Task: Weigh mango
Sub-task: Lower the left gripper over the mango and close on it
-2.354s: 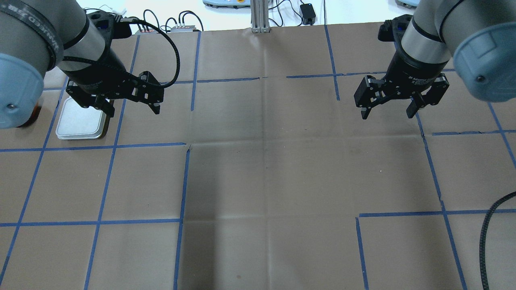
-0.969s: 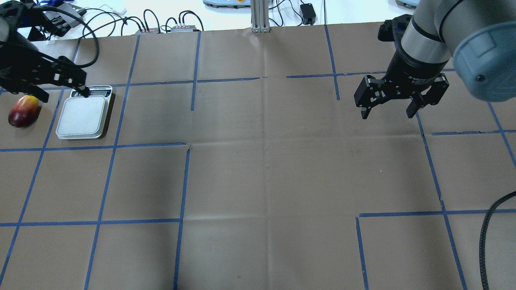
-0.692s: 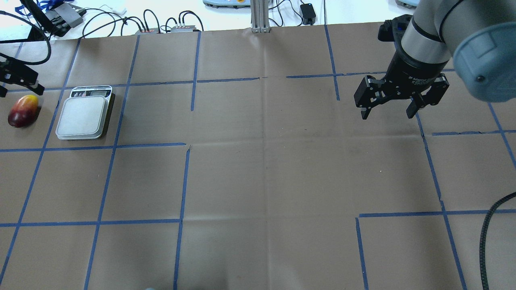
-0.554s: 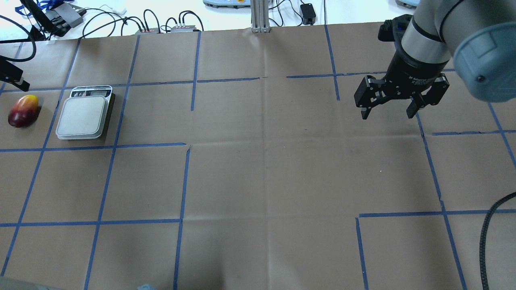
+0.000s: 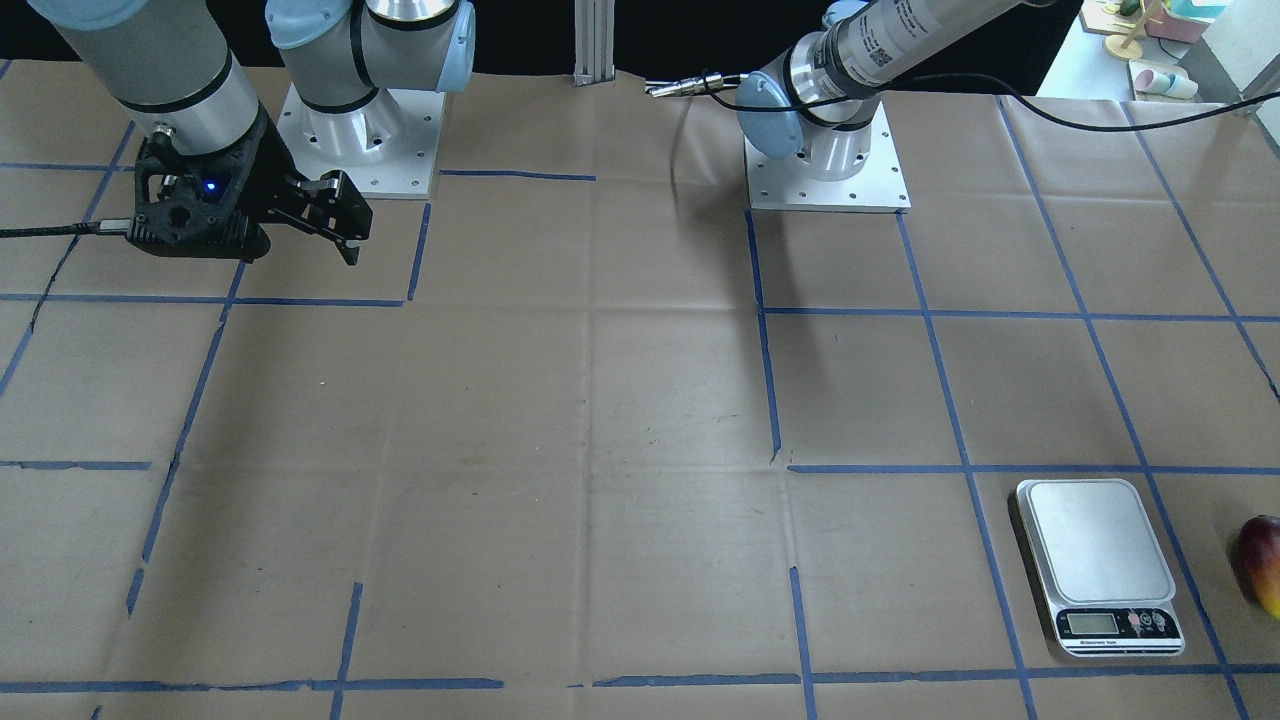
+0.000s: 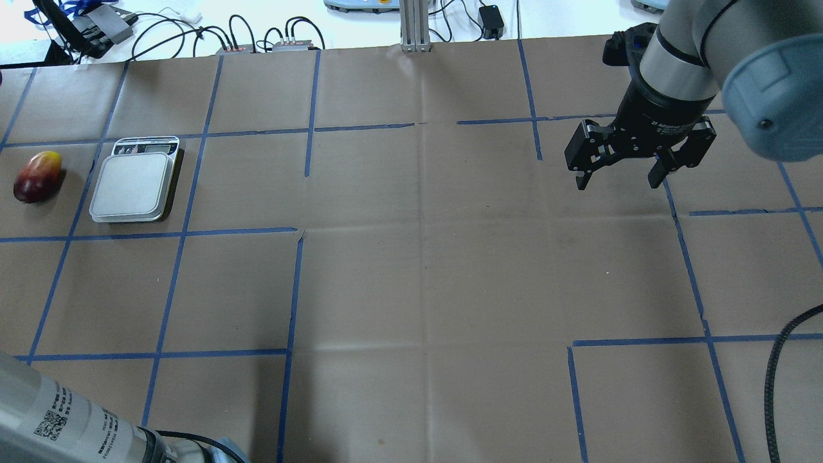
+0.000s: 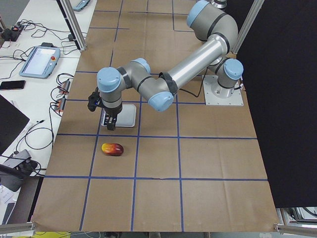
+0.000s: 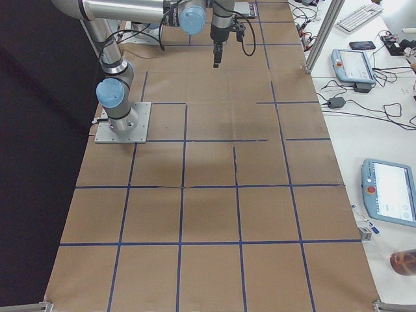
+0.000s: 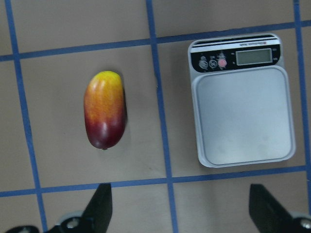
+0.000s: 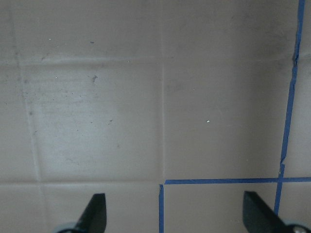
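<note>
The mango (image 6: 38,177), dark red fading to yellow, lies on the brown paper at the far left, just left of the scale (image 6: 132,186). The scale's silver platform is bare. Both also show in the left wrist view, the mango (image 9: 105,116) left of the scale (image 9: 243,116), and in the front view, the mango (image 5: 1262,565) and the scale (image 5: 1095,540). My left gripper (image 9: 182,213) is open and empty, high above them; it also shows in the left exterior view (image 7: 111,125). My right gripper (image 6: 617,177) is open and empty over bare paper at the right.
Blue tape lines grid the paper. My left forearm (image 6: 64,424) crosses the near left corner of the overhead view. Cables and small boxes (image 6: 283,45) and a metal post (image 6: 415,26) line the far edge. A black cable (image 6: 781,360) hangs at the right.
My left arm has swung left out of the overhead view, uncovering the mango and the scale; its forearm now shows at the bottom left. The right arm has not moved.
</note>
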